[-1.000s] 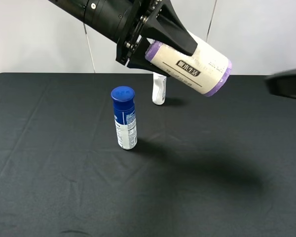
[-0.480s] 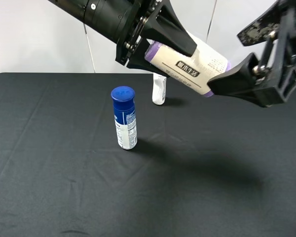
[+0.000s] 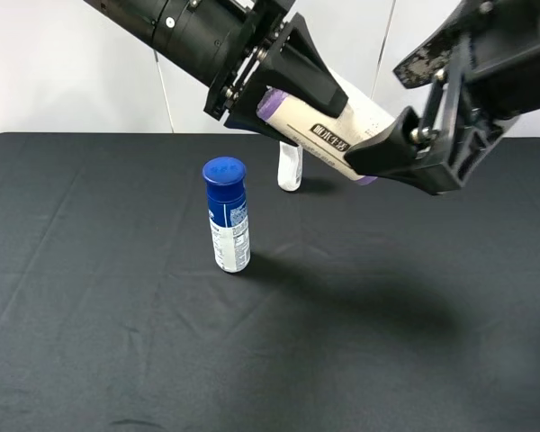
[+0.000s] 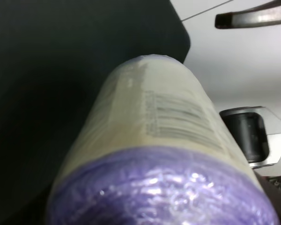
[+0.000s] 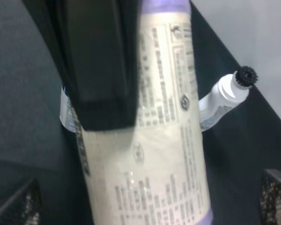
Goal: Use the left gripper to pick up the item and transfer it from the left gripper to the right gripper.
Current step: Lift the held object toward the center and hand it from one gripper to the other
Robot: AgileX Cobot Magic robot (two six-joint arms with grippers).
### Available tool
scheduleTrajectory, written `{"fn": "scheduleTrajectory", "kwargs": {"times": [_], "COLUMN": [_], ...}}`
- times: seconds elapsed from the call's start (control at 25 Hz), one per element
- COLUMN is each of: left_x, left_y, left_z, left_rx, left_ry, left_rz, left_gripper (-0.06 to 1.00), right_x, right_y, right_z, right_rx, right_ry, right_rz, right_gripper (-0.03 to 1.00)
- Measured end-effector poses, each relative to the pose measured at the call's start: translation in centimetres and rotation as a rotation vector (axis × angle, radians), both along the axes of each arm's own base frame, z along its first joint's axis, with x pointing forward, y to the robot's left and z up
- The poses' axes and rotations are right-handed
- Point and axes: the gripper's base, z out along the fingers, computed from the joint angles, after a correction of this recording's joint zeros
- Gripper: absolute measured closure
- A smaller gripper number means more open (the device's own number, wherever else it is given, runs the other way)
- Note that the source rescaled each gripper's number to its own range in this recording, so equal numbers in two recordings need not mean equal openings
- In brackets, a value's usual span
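Observation:
The item (image 3: 328,135), a beige roll with purple ends and a black label, hangs tilted in the air above the back of the table. My left gripper (image 3: 319,115) is shut on its upper end. My right gripper (image 3: 378,117) is open, with one jaw above and one below the roll's lower end, not closed on it. In the right wrist view the item (image 5: 164,140) fills the middle, a left finger (image 5: 100,65) lies across it, and my right gripper (image 5: 147,201) has its tips far apart. The left wrist view shows the item (image 4: 154,140) close up.
A blue-capped spray can (image 3: 227,216) stands upright on the black tablecloth (image 3: 117,342), left of centre. A slim white bottle (image 3: 290,166) stands behind, under the held roll; it also shows in the right wrist view (image 5: 225,98). A white wall is behind.
My right gripper has come in from the right edge and its open jaws now straddle the roll's lower end. My left gripper still holds the roll, shifted slightly down and left.

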Motion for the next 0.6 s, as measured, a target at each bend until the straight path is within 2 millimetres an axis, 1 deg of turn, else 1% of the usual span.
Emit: {"fn": "scheduleTrajectory", "kwargs": {"times": [0.4,0.6], "left_x": [0.1,0.1], "left_y": [0.0,0.0], "left_z": [-0.1,-0.1], "left_rx": [0.007,0.007], "left_ry": [-0.009,-0.01], "left_rz": [0.006,0.006], "left_gripper": [0.94,0.94], "right_x": [2.1,2.5], "right_y": [1.9,2.2], "right_z": [-2.5,-3.0], "right_rx": [-0.046,-0.054], "right_ry": [0.046,0.054], "right_rz": [0.004,0.005], "right_gripper": [-0.03,-0.03]}}
